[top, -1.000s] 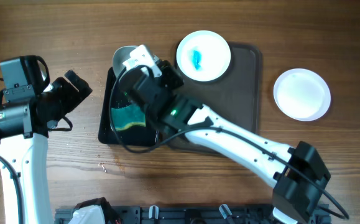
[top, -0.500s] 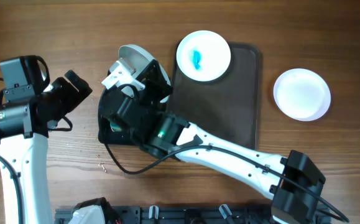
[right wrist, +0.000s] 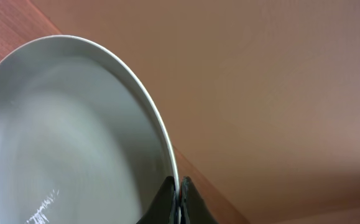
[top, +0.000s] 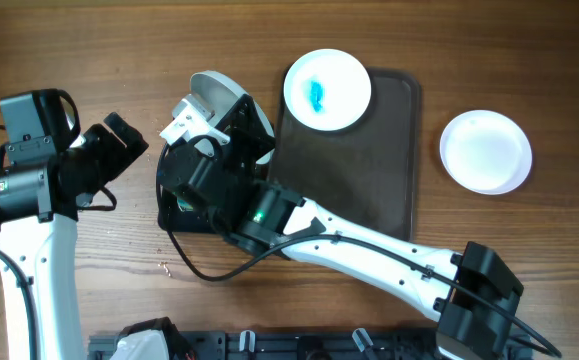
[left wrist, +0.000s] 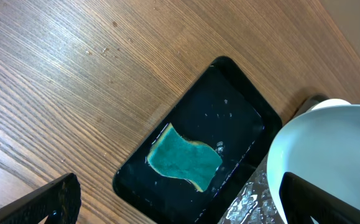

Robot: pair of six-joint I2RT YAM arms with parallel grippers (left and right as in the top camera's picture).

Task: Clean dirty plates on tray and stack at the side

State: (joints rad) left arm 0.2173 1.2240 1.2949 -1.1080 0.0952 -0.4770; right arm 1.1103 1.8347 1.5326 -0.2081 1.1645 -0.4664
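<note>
My right gripper (right wrist: 178,193) is shut on the rim of a white plate (right wrist: 68,137), held tilted above the small black tray (left wrist: 192,143); this plate also shows in the overhead view (top: 219,92) and the left wrist view (left wrist: 329,155). A plate with a blue smear (top: 327,90) sits at the far left of the dark brown tray (top: 369,170). A plain white plate (top: 485,150) lies on the table right of the tray. My left gripper (left wrist: 180,199) is open and empty, left of the black tray.
A teal sponge (left wrist: 184,157) lies in the wet black tray. The right arm (top: 369,240) stretches across the brown tray's near part. Bare wood table lies to the left and far side.
A second ago my right gripper held the plate lower over the black tray; it has lifted and tilted it leftward. Little moved in the last half second. The left arm is still.
</note>
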